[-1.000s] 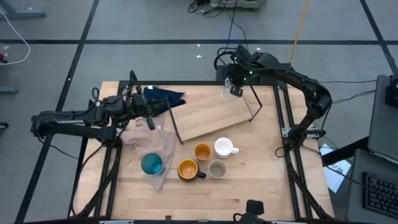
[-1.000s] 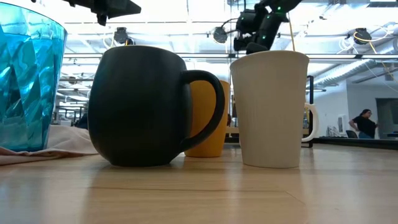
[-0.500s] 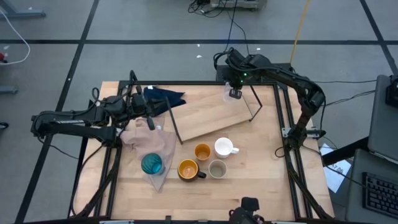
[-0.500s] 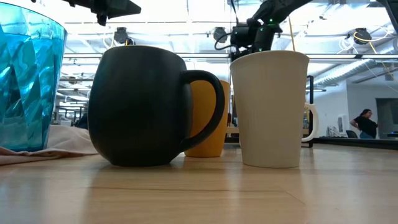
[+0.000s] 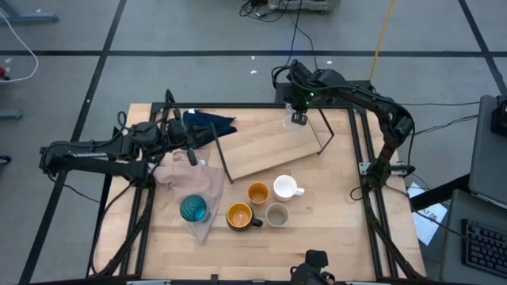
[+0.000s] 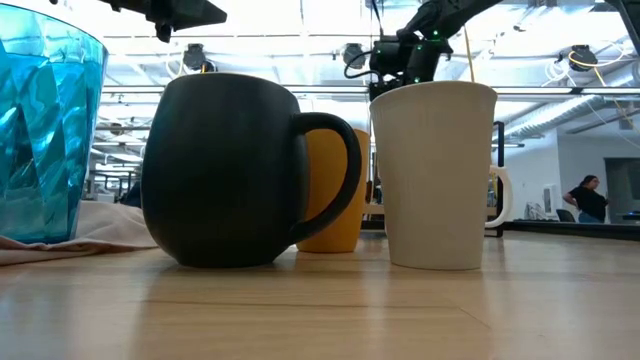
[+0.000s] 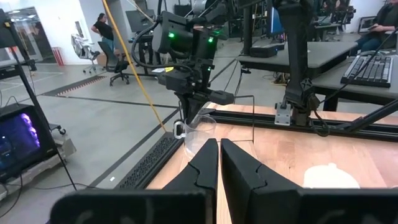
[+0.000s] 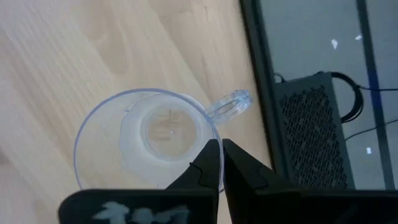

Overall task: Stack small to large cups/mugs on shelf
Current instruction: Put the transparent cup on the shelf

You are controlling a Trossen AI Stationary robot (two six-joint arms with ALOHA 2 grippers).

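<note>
My right gripper [image 5: 298,119] is shut on the clear cup [image 8: 146,140] over the far right corner of the shelf [image 5: 265,149], a light-wood board with black rod ends. My left gripper [image 5: 191,155] is shut and hovers over the dark blue cloth at the shelf's left end. The teal tumbler [image 5: 193,208] stands on the pinkish cloth at the table's left. The dark mug with orange inside [image 5: 238,215], the small orange cup [image 5: 257,192], the white handled mug [image 5: 285,188] and the grey-beige cup [image 5: 276,214] stand together on the tabletop, near of the shelf. My right gripper pinches the clear cup's rim [image 8: 204,127] close beside its handle [image 8: 228,106], with one finger over the inside and one outside. The fingers [image 8: 211,163] come from above, pointing down. The cup hangs roughly upright; whether its base rests on the shelf I cannot tell.
A dark blue cloth [image 5: 207,123] lies at the shelf's far left end. The shelf's black rod frames [image 5: 325,127] stand up at both ends. Black rails run along the table's edges. A person [image 6: 585,198] is far off in the room.
My right arm lowered slightly, carrying the clear cup with it over the shelf's far right corner; in the last half second it has kept still.
</note>
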